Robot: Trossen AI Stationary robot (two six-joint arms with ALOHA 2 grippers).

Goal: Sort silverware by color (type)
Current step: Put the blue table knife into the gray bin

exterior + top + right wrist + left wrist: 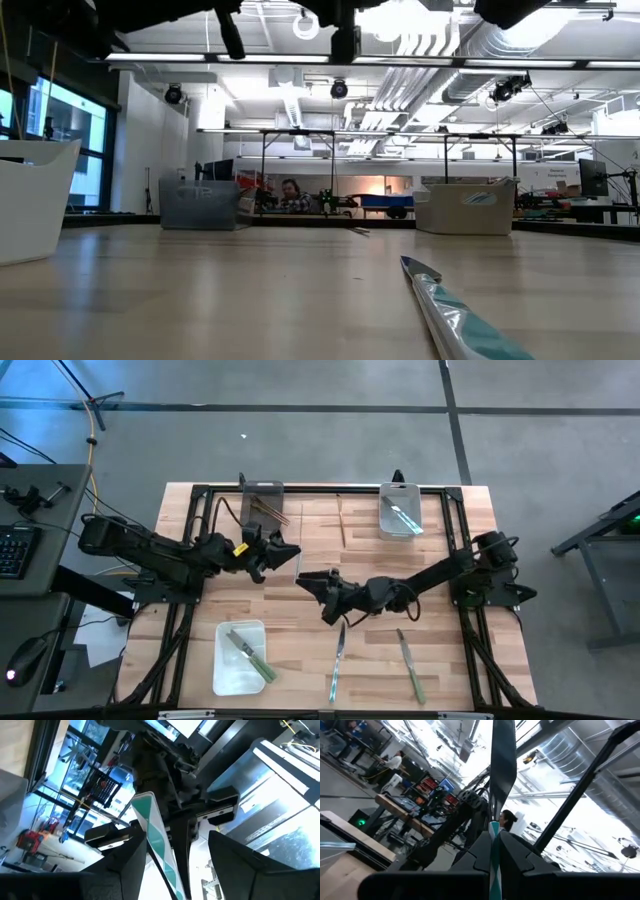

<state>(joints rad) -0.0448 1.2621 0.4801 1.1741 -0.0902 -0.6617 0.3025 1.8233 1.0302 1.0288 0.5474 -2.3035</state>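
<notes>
Seen from above: a wooden surface (300, 650) with two dark robot arms meeting over its middle, up and away from a white bin (218, 660) at the front edge.

Left hand (283, 550) clenched on a teal utensil (298, 565), lifted clear of the surface just beyond the white bin. From the left wrist camera, fingers pinched on the striped handle end, long flat blade (501, 765) sticking straight out.

Right hand (318, 586) close by, slightly nearer to the white bin, fingers spread wide and grasping nothing. From the right wrist camera, the teal utensil (154, 827) slanting through the gap between them, nearer one finger.

Inside the white bin, a green-handled knife (252, 657). Beside the white bin on bare wood, a pale utensil (338, 658), then a green-handled knife (410, 665) farther along. Far across from the white bin, a grey bin (262, 488) and a clear bin (382, 520).

Likely handling: light, thin, stiff, smooth and probably slippery, prone to swivelling in a pinch near one end. Best taken across the flat faces, at the free stretch of handle, before any release.
</notes>
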